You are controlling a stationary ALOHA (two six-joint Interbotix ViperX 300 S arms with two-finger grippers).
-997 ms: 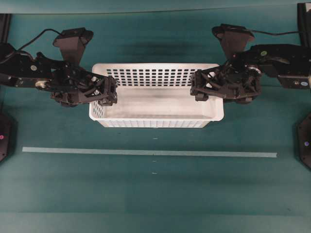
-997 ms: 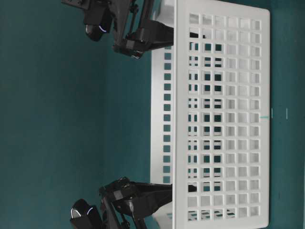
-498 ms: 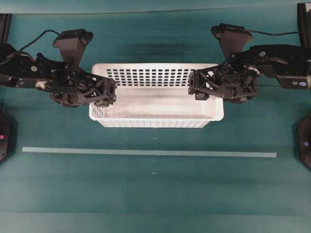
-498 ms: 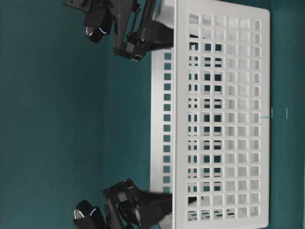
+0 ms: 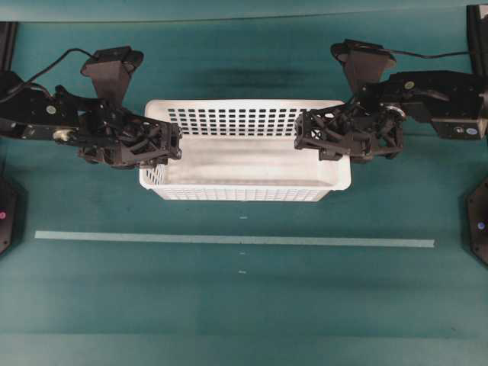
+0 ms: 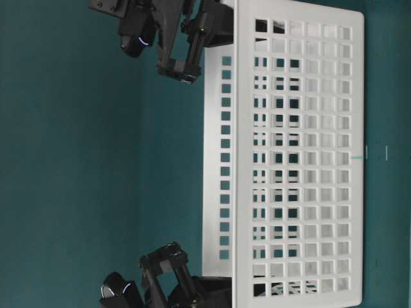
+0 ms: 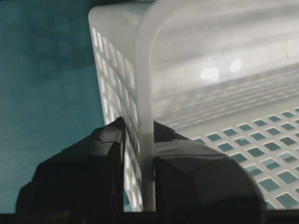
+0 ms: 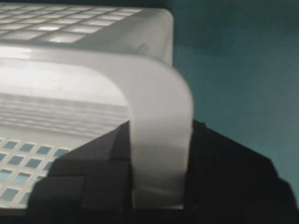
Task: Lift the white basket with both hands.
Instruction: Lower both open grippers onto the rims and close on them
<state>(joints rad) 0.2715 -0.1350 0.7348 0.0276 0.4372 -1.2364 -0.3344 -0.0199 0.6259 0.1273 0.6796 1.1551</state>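
Note:
The white basket [image 5: 244, 194] stands on the teal table, long side toward me, and its slotted wall fills the table-level view [image 6: 302, 160]. My left gripper [image 5: 168, 145] straddles its left end wall. In the left wrist view the rim [image 7: 145, 84] runs between the two black fingers of that gripper [image 7: 139, 130], one outside and one inside, pressed on it. My right gripper [image 5: 309, 137] straddles the right end wall. In the right wrist view the rolled rim [image 8: 161, 93] is pinched tight in that gripper [image 8: 160, 140]. The basket's base rests on the table.
A pale tape line [image 5: 229, 239] crosses the table in front of the basket. Black arm bases stand at the far left [image 5: 4, 217] and far right [image 5: 477, 229] edges. Both arms reach in from the sides at the back.
Both grippers have come down a little onto the basket's end walls and their jaws have closed on the rims. The basket has not moved.

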